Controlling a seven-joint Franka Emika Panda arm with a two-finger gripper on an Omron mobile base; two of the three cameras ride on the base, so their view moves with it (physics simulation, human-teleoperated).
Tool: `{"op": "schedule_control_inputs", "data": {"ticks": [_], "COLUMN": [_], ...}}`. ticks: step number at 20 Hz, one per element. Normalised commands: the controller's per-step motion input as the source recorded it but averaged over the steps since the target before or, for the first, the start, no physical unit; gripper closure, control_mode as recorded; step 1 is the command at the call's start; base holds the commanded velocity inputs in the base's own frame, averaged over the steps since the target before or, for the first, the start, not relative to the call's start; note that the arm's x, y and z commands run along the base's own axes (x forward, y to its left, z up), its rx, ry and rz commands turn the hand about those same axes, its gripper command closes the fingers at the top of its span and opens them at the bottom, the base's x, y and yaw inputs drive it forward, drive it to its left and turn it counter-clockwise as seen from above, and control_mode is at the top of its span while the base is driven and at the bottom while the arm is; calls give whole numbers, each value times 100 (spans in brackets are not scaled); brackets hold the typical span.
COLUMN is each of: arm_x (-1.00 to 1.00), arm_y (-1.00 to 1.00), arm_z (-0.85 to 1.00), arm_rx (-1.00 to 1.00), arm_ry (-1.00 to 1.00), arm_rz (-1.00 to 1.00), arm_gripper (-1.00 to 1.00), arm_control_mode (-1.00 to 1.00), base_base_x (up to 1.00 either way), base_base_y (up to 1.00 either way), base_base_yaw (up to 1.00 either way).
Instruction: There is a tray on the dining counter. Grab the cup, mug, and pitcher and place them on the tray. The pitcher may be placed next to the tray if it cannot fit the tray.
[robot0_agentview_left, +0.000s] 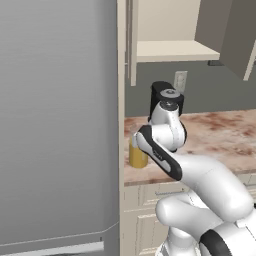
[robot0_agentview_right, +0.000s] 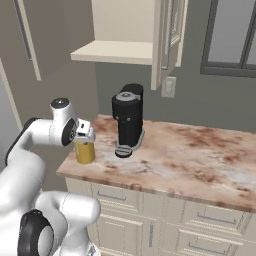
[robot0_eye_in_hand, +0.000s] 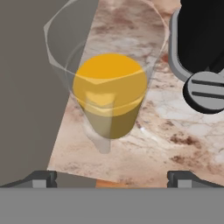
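no readable text, no labels, no brands, no numbers

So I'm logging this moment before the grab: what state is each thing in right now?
pitcher: upright on the counter, holding yellow-orange liquid, not gripped.
gripper: jaws open, poised above the pitcher.
coffee machine: upright beside the pitcher, nothing under its spout.
upper cabinet: door open, shelf bare.

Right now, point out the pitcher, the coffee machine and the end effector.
pitcher (robot0_eye_in_hand: 109, 94): hand view, on the yellow-orange liquid seen through the clear glass.
coffee machine (robot0_agentview_right: 128, 117): right base view, on the black body's front.
end effector (robot0_eye_in_hand: 112, 177): hand view, midway between the two dark fingertips, open.
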Motion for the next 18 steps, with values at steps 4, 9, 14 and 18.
{"op": "schedule_control_inputs", "data": {"ticks": [4, 9, 14, 18], "arm_x": [15, 11, 15, 17], "arm_y": [0, 5, 2, 3], "arm_z": [-5, -6, -9, -12], "arm_rx": [0, 0, 0, 0], "arm_ry": [0, 0, 0, 0], "arm_rz": [0, 0, 0, 0], "arm_gripper": [-100, -100, -100, -100], "arm_control_mode": [-100, -100, -100, -100], "base_base_x": [0, 0, 0, 0], "base_base_y": [0, 0, 0, 0], "base_base_yaw": [0, 0, 0, 0]}}
